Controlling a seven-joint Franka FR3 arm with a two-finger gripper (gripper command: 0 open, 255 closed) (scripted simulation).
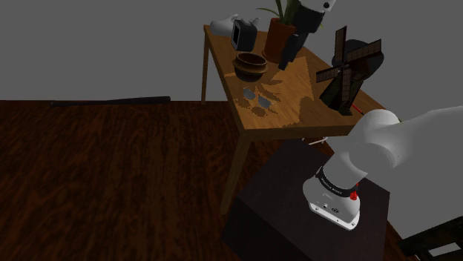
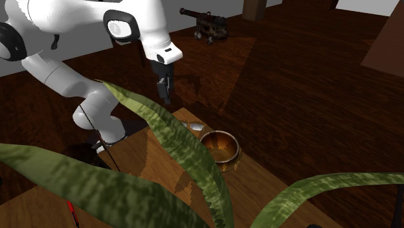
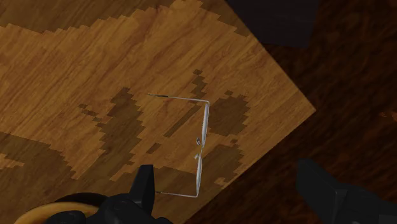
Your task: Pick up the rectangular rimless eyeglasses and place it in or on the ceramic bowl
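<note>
While my tool (image 1: 289,53) hangs above the surface (image 1: 293,111) with its fingers spread and nothing between them, the rimless eyeglasses (image 1: 257,101) lie flat on the wood in the upper middle of the shoulder view, just below the brown bowl (image 1: 250,65) and apart from it. I judge the step in hand to be the approach: I am over the glasses, beside the bowl, not yet down at them. In the wrist view the eyeglasses (image 3: 200,140) show as a thin wire front with both temples folded out, lying between my fingers (image 3: 145,188) but nearer one of them, close to the surface's edge, and the bowl's rim (image 3: 63,213) sits just beside that same finger. To do this well I should first shift sideways until the bridge sits midway between the fingertips, then keep the wrist turned as it is so the fingers close across the narrow front bar and not along it. The lenses are barely visible and the frame looks slight, so I would come straight down, stop just short of the wood and close gently; a skewed or hard pinch could make the glasses skid toward the edge. In the second exterior view the eyeglasses (image 2: 192,126) are just beside the bowl (image 2: 220,148), so the carry looks short, lifting only enough to clear the rim.
</note>
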